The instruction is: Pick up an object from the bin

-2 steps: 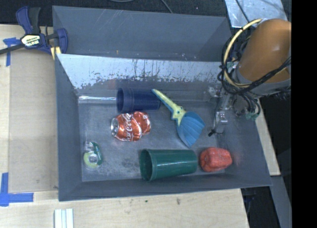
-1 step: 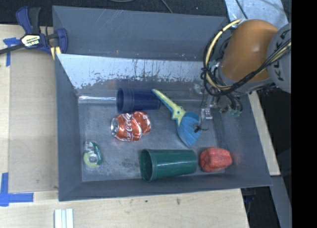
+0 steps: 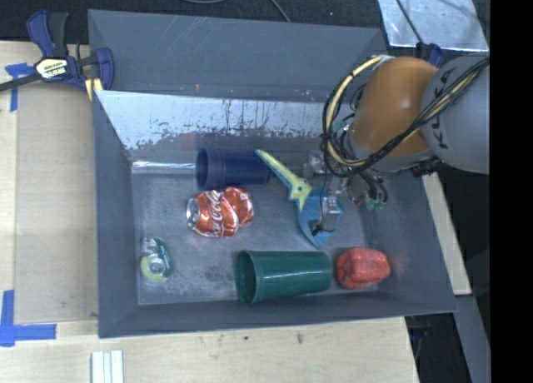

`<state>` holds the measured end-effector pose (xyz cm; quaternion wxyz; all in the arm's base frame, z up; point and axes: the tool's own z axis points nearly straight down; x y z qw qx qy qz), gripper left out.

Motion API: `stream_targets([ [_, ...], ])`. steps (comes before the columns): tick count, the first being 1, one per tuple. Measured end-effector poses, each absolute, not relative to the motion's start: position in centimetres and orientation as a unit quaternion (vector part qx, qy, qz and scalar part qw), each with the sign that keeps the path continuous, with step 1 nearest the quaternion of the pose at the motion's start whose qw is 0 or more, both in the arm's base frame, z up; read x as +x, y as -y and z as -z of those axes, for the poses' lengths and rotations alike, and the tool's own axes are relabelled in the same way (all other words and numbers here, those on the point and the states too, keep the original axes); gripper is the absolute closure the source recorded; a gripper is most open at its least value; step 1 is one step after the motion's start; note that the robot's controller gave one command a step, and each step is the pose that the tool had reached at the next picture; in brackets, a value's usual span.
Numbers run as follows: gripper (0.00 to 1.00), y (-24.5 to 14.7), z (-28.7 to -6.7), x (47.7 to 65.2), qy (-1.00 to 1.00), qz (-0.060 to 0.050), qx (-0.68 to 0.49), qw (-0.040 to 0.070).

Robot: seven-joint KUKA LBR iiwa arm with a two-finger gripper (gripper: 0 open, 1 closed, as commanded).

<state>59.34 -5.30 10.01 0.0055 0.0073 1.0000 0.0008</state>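
- Camera view: the tool (image 3: 328, 210) sits low in the right half of the bin (image 3: 250, 57), right over the blue end of a yellow-and-blue plastic thing (image 3: 287, 180). That thing lies slantwise, its yellow handle pointing up-left toward a dark blue cup (image 3: 229, 167) lying on its side.
- I cannot tell whether the tool is open or closed; the wrist and its cables hide that part.
- Whether the tool touches the blue end or hangs just above it is also unclear from this angle.
- Judged from this, the step in hand is the grasp on that blue end. To do it well, the tool should straddle the narrow width of the piece, not its length. It should close fully before any lift.
- The lift should go straight up. The yellow handle lies just beside the dark blue cup and could drag on it if pulled sideways.
- A green cup (image 3: 283, 276) and a red lump (image 3: 362, 266) lie near below, apart from the tool. A crushed red can (image 3: 219, 211) lies to the left, well clear.
- Pose: the arm enters from the right, and its orange cover (image 3: 398, 106) stands above the far right part of the bin. The wrist bends down and leftward toward the floor.
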Motion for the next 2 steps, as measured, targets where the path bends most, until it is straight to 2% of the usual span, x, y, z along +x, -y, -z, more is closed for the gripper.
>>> stream_targets([
  [1, 1.0, 6.52, -7.43, 58.19, -0.991, 0.001, 0.131, 0.013],
  [2, 1.0, 6.52, -7.43, 58.19, -0.991, 0.001, 0.13, 0.013],
])
